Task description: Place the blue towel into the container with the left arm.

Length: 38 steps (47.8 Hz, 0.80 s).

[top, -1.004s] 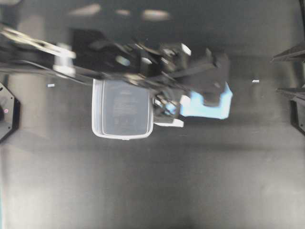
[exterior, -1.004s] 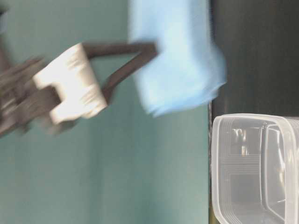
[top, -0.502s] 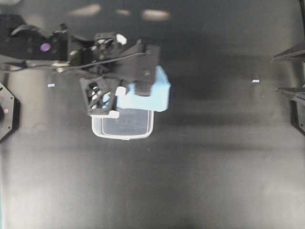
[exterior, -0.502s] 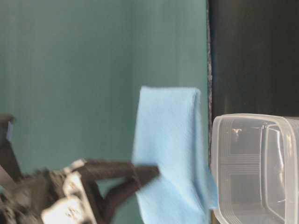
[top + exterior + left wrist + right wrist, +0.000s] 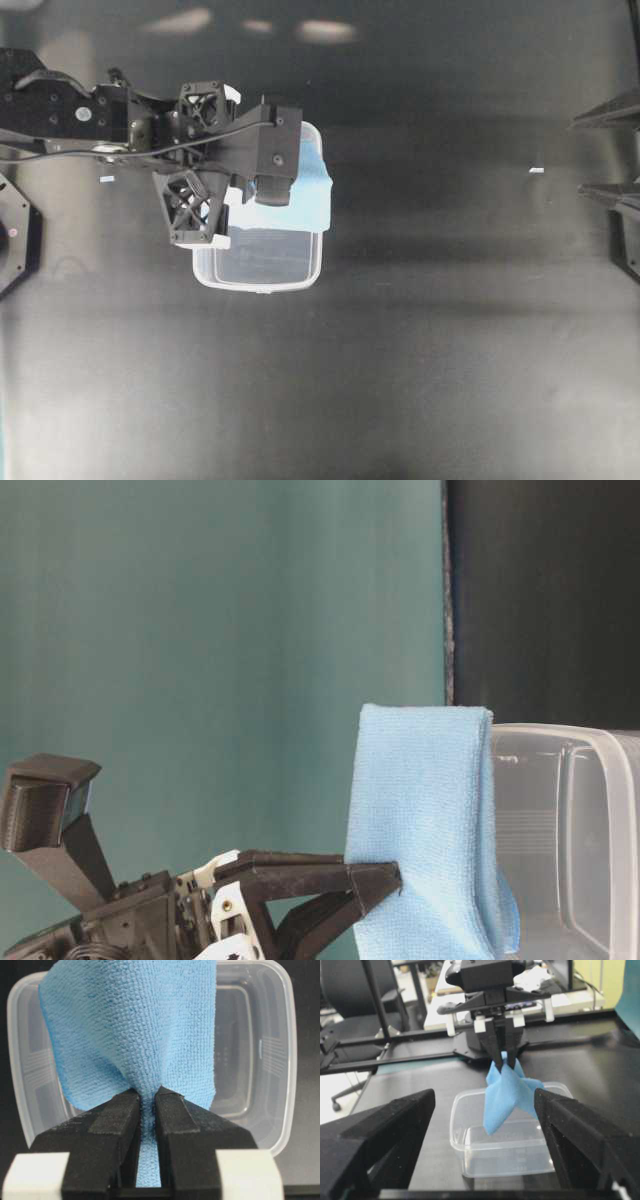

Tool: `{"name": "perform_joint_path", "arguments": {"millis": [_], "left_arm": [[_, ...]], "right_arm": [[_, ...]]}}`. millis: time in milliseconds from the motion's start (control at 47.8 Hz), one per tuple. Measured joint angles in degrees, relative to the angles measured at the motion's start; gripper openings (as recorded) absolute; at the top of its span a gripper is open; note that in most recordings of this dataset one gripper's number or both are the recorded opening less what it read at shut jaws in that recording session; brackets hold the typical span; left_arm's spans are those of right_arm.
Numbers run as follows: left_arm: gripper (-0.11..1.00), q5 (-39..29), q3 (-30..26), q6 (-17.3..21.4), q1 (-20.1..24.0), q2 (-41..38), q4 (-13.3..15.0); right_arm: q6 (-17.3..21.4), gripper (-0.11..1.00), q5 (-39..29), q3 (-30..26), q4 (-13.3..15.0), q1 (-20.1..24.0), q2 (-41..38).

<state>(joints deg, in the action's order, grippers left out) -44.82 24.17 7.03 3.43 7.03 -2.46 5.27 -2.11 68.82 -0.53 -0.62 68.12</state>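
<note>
While the right claw (image 5: 485, 1160) is being kept spread, the light blue microfibre towel (image 5: 135, 1035) is being pinched by the left claw (image 5: 145, 1105) above the clear rectangular plastic container (image 5: 270, 1060), toward its 12 o'clock end.

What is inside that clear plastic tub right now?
The clear tub looks empty where its floor shows. The blue towel hangs over it from the left gripper, hiding part of the inside.

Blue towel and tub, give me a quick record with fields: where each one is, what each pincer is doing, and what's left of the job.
towel: blue towel hangs pinched, lower end over the container
container: clear tub upright on the black table, nothing lying inside
left pincer: shut on the towel, above the tub
right pincer: open, holding nothing, well away from the tub
left to do: lower and release
</note>
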Motion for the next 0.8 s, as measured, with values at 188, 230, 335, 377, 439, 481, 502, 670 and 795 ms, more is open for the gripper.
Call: {"name": "perform_joint_path", "arguments": {"millis": [188,230,335,377,439,481,502,670,795], "left_arm": [[0.22,0.9,0.6,0.0,0.3,0.0,0.0],[0.34,1.1,0.9,0.0,0.3,-0.1,0.0],[0.66,1.4,1.6,-0.6,0.3,0.0,0.0],[0.77,1.4,1.7,-1.1,0.3,0.0,0.0],[0.88,1.3,1.8,-1.6,0.3,0.0,0.0],[0.91,1.3,1.8,-1.7,0.3,0.0,0.0],[0.91,1.3,1.8,-1.7,0.3,0.0,0.0],[0.88,1.1,1.6,-2.4,0.2,2.3,0.0],[0.88,1.5,1.4,-3.6,-0.6,7.0,0.0]], "right_arm": [[0.0,0.77,-0.1,0.0,0.0,0.0,0.1],[0.1,0.77,-0.1,0.0,0.0,0.0,0.0],[0.1,0.77,-0.1,0.0,0.0,0.1,0.1],[0.1,0.77,-0.1,0.0,0.0,0.0,0.0],[0.0,0.77,-0.1,0.0,0.1,0.0,0.0],[0.0,0.77,-0.1,0.0,0.0,0.0,0.1],[0.0,0.77,-0.1,0.0,0.0,0.1,0.0],[-0.1,0.77,-0.1,0.0,0.0,0.0,0.1],[-0.2,0.77,-0.1,0.0,0.1,0.0,0.4]]}}
